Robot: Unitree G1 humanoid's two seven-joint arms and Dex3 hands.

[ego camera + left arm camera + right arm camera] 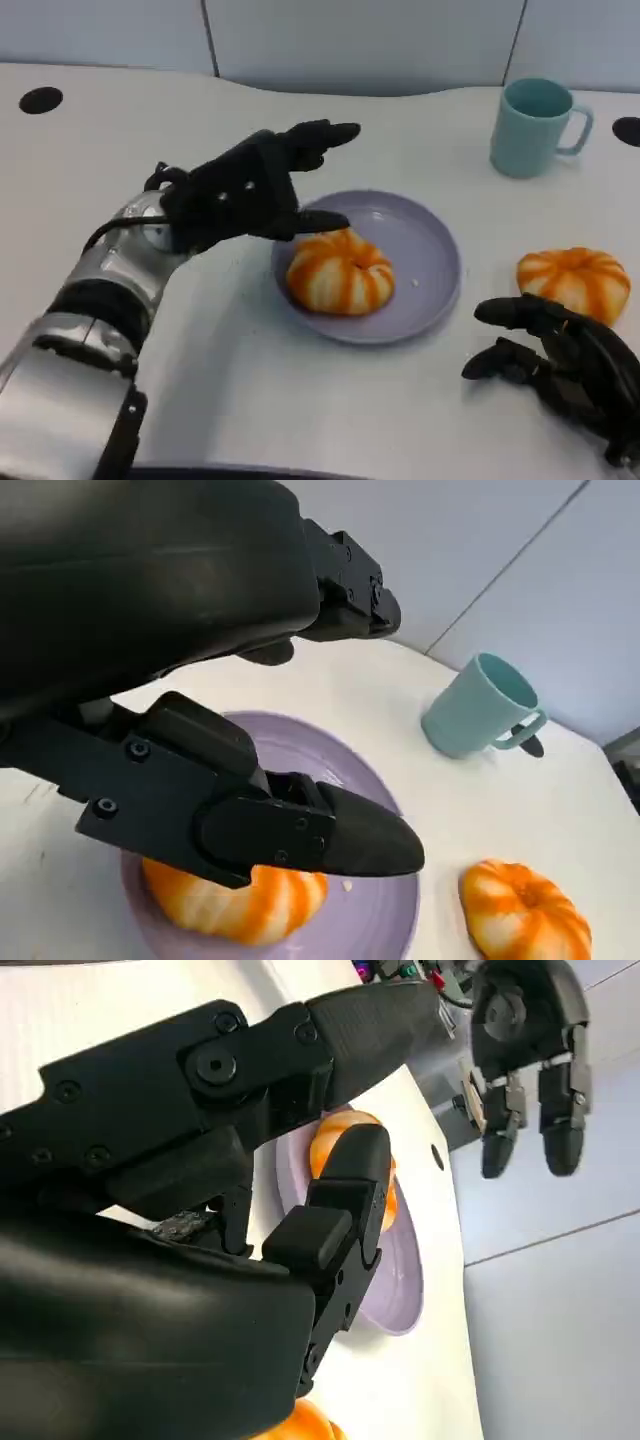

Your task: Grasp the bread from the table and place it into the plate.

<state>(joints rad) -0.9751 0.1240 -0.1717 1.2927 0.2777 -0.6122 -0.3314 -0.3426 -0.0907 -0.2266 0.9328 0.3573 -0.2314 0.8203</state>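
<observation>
Since 1 bread (340, 272) lies in the plate (430, 250) at frame centre, we judge it placed | left hand (245, 190) hovers above its left rim, fingers apart, holding nothing | right hand (560, 365) lower right, spread, empty, beside bread 2 (573, 282) on the table (250, 400) | count: 2 breads, 1 plate, 1 mug (533, 127) upper right.

Left hand (250, 185) at centre left of the head view, raised, fingers spread and reaching right, holding nothing, silver forearm running to lower left, right hand (560, 365) at lower right, low, fingers loosely curled and apart, empty
</observation>
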